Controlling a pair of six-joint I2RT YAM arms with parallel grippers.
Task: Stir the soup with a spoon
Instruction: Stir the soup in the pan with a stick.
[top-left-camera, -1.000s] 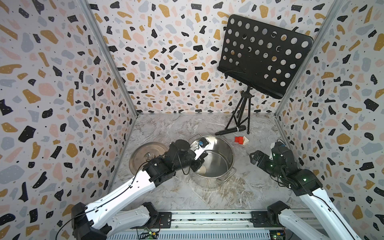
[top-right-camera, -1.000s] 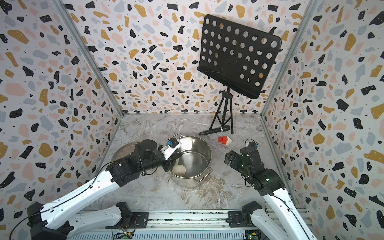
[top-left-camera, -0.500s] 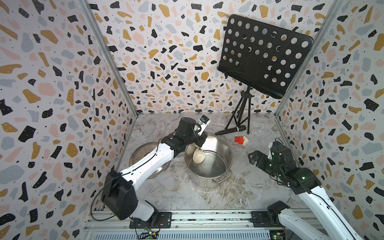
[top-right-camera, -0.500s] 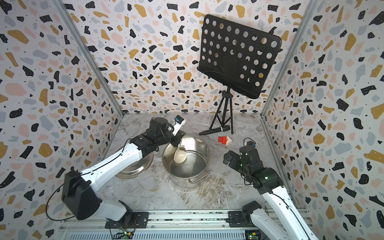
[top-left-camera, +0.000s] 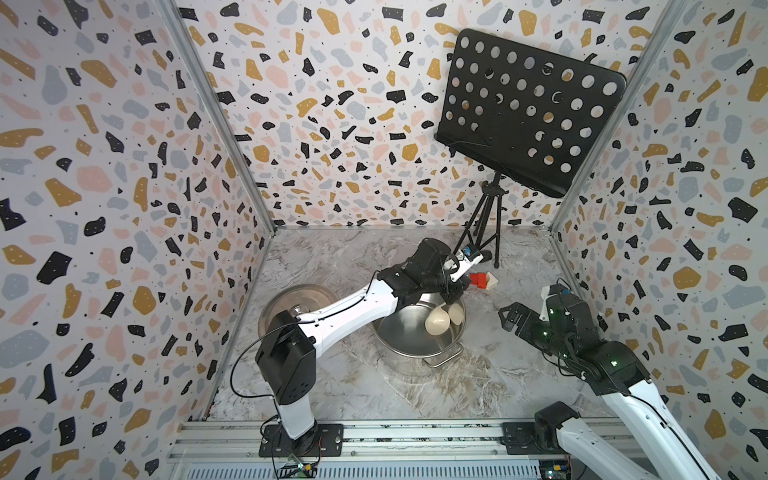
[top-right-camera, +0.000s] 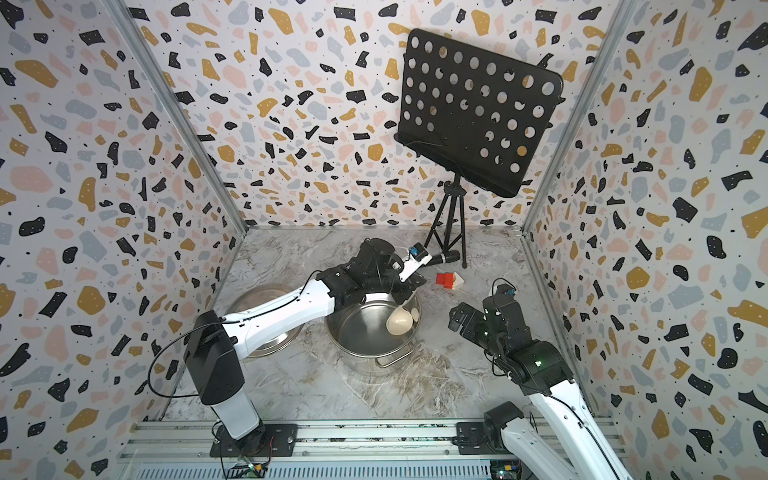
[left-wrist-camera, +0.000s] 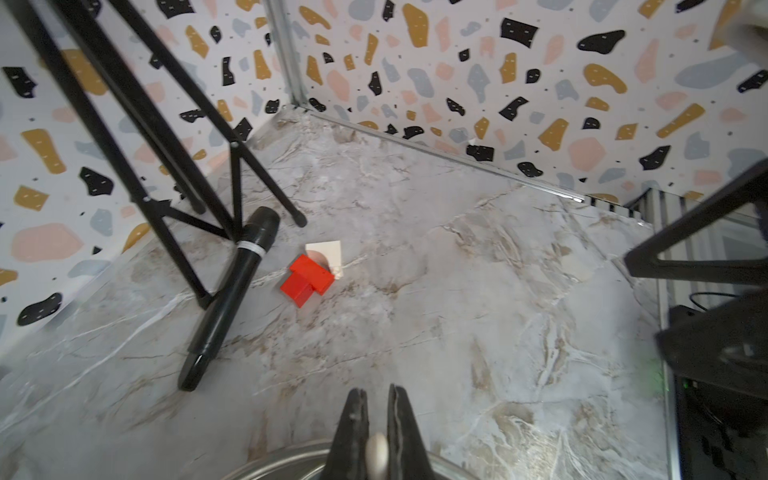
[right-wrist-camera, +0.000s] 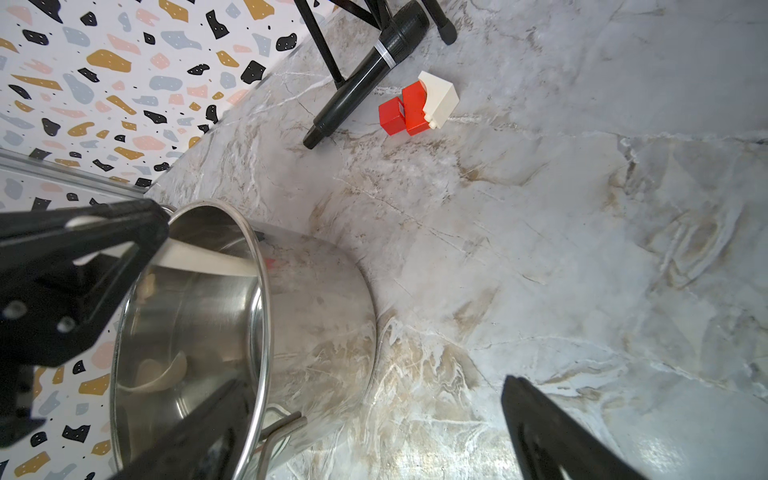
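Spoon (top-left-camera: 437, 323) in the pot (top-left-camera: 401, 334)
My left hand (left-wrist-camera: 376, 395) grips the spoon's handle, bowl low inside the pot near its wall; a wide sweep could shove the pot. My right hand (top-left-camera: 510, 318) hangs open beside it.

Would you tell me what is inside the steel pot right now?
The spoon hangs bowl-down inside the pot, its handle clamped in the left gripper's jaws. The rest looks like bare steel. The left arm covers the pot's far side.

High stereo overviews, wrist views share microphone (left-wrist-camera: 232, 291) (right-wrist-camera: 365, 79)
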